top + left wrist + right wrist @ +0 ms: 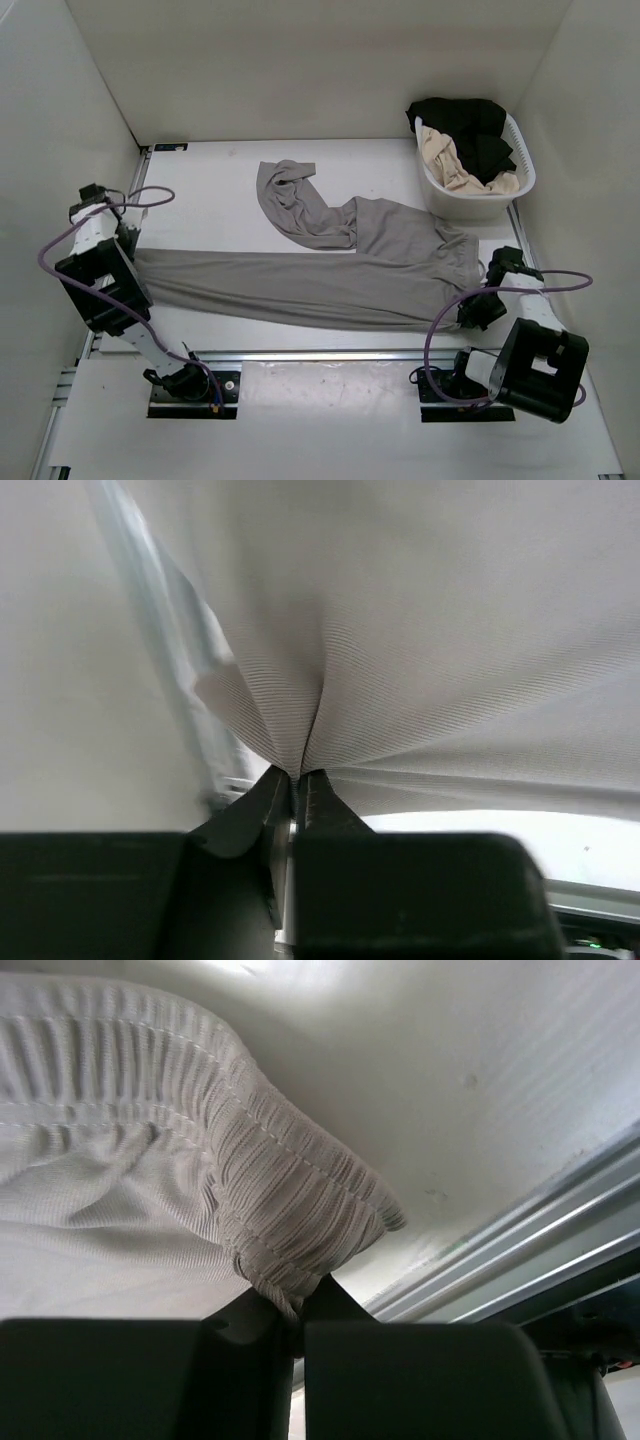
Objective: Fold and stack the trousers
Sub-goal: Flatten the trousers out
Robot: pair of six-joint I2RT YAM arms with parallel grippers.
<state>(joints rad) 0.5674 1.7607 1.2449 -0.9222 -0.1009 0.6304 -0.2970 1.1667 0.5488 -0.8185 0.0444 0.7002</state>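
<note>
Currently, the trousers [330, 285] lie spread across the table [200, 200], the left gripper [297, 775] clamped on 1 leg end and the right gripper [300, 1305] clamped on the waistband [300, 1210], presumably to tension the fabric for folding.

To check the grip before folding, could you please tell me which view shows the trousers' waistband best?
The right wrist view: the gathered waistband fills it, pinched in the right claw. The top view shows it only small; the left wrist shows only leg fabric.
</note>
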